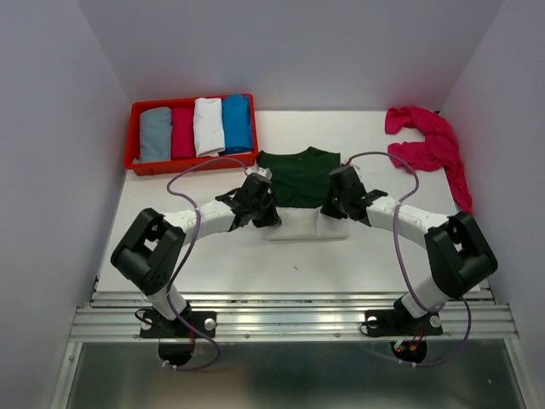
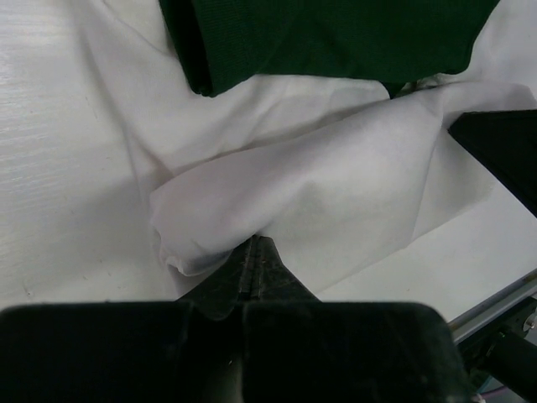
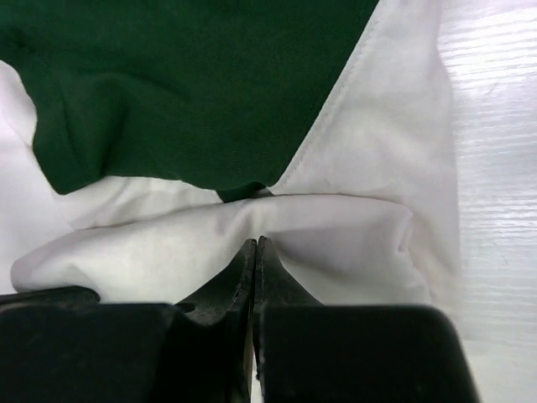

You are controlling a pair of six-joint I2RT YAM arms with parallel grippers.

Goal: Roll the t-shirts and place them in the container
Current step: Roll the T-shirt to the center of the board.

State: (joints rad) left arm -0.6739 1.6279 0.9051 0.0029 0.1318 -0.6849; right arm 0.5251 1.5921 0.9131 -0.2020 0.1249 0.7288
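Pinching the tee (image 1: 298, 175) by its near white fold in my left gripper (image 2: 256, 243) and right gripper (image 3: 254, 243), I see its length run far.

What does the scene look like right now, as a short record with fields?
tee in work: white and green tee, table centre, green part far, white part near the arms
left gripper: shut on a white fold of the tee
right gripper: shut on a white fold of the tee
tray: red, far left, holds four rolls: grey, magenta, white, blue
pink tees: loose heap, far right, not yet rolled
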